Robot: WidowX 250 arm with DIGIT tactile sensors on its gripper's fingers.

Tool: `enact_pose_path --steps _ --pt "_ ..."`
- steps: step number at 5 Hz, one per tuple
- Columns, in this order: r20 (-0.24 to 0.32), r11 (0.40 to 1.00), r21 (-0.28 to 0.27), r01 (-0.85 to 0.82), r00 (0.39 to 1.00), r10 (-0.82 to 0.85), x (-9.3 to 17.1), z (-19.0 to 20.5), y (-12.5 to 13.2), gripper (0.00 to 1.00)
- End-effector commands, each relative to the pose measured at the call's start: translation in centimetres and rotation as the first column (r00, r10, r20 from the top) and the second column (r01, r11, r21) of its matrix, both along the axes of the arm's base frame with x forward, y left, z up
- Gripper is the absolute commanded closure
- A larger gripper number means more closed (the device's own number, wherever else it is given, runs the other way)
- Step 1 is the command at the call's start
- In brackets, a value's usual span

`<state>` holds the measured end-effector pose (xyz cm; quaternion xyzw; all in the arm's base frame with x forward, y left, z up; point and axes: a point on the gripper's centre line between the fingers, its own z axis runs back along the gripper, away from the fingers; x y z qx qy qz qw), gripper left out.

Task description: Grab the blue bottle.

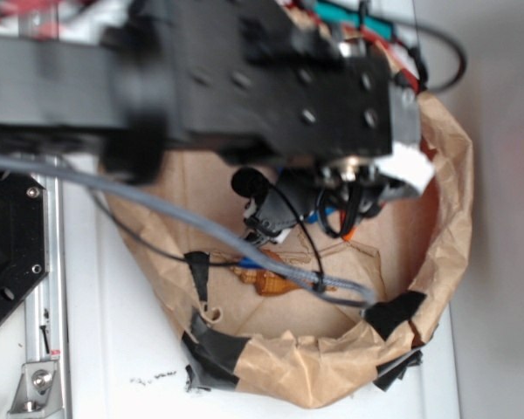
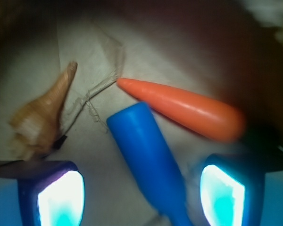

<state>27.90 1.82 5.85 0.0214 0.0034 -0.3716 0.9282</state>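
Observation:
The blue bottle (image 2: 148, 160) lies on brown paper in the wrist view, its wide end up and to the left, its narrow neck running down between my fingers. My gripper (image 2: 141, 195) is open, one glowing pad (image 2: 61, 197) to the left of the bottle and one (image 2: 221, 193) to the right, neither touching it. In the exterior view the gripper (image 1: 310, 218) hangs low inside the paper nest under the black arm, and only a sliver of the blue bottle (image 1: 255, 256) shows.
An orange toy carrot (image 2: 188, 108) lies just beyond the bottle, nearly touching its wide end. A brown spiral seashell (image 2: 40, 117) lies left, close to the left finger. A crumpled brown paper wall (image 1: 445, 218) rings the nest. Grey and black cables (image 1: 244, 249) cross it.

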Motion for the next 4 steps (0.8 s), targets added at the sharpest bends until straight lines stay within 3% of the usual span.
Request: enact_pose_path --steps 1,2,3,4 --pt "-0.069 0.999 -0.036 0.033 0.997 -0.035 0.1 -5.2 1.7 0.03" --pt "-0.065 0.994 0.051 -0.096 0.993 0.100 0.1 -2.6 1.8 1.00" --pt "0.130 0.992 -0.016 -0.126 0.983 0.127 0.3 2.1 0.8 1.00" --pt "0.265 0.939 -0.068 -0.336 0.901 0.342 -0.3 7.0 1.0 1.00"
